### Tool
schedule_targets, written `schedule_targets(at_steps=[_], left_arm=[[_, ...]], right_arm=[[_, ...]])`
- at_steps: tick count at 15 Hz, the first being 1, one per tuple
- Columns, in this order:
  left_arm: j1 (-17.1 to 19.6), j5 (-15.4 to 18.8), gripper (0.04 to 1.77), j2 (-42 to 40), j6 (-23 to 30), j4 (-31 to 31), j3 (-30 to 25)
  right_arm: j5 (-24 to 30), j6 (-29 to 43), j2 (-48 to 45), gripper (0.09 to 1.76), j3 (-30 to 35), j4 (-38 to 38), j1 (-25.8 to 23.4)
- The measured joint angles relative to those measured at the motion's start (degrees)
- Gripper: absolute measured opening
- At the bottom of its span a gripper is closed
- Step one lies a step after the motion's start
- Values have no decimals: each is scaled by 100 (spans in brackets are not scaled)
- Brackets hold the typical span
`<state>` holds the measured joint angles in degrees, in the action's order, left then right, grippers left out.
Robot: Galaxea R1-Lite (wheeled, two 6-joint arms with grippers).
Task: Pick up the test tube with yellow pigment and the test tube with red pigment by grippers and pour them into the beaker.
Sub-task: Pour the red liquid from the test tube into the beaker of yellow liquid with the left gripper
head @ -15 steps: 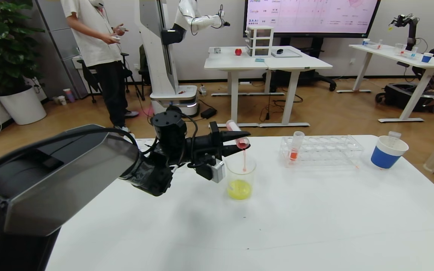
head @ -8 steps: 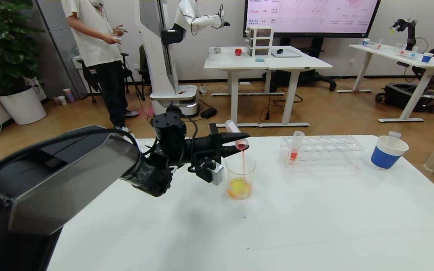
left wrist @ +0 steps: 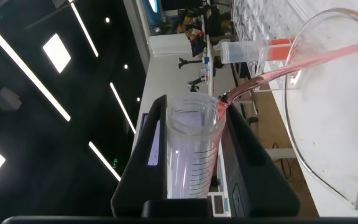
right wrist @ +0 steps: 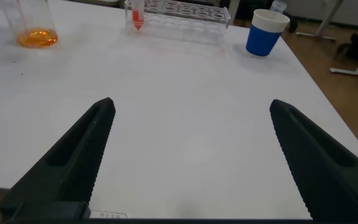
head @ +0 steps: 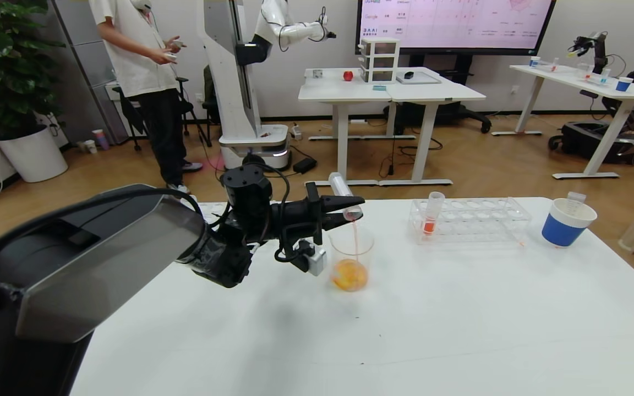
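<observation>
My left gripper [head: 354,208] is shut on the test tube with red pigment [head: 340,189] and holds it tipped, mouth down, over the beaker [head: 351,242]. A thin red stream [head: 355,234] runs from the tube's mouth into the beaker, where the liquid looks orange. In the left wrist view the tube [left wrist: 194,155] sits between the fingers of that gripper [left wrist: 194,115], beside the beaker's rim [left wrist: 300,149]. The test tube with yellow pigment is not in view. My right gripper [right wrist: 191,155] is open and empty, low over the table's near part.
A clear tube rack [head: 471,220] right of the beaker holds another tube with orange-red liquid [head: 431,215]. A blue-and-white paper cup [head: 566,223] with a clear tube in it stands at the far right. A person and other tables are behind.
The red stream kept running into the beaker. The beaker's liquid turned from yellow to orange. The tube tipped a little more and holds less red.
</observation>
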<state>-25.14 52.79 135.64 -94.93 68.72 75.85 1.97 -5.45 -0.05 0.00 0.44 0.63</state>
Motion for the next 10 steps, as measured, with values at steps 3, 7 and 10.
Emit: schedule_targets(at_steps=[3, 7, 10], left_arm=[[12, 96, 53, 20, -176, 0, 4], [20, 126, 53, 33, -166, 5, -5], [33, 134, 53, 38, -96, 29, -5]], right_arm=[[0, 2, 0, 174, 0, 0, 0], [0, 2, 0, 174, 0, 0, -1], [2, 0, 0, 174, 0, 0, -1]])
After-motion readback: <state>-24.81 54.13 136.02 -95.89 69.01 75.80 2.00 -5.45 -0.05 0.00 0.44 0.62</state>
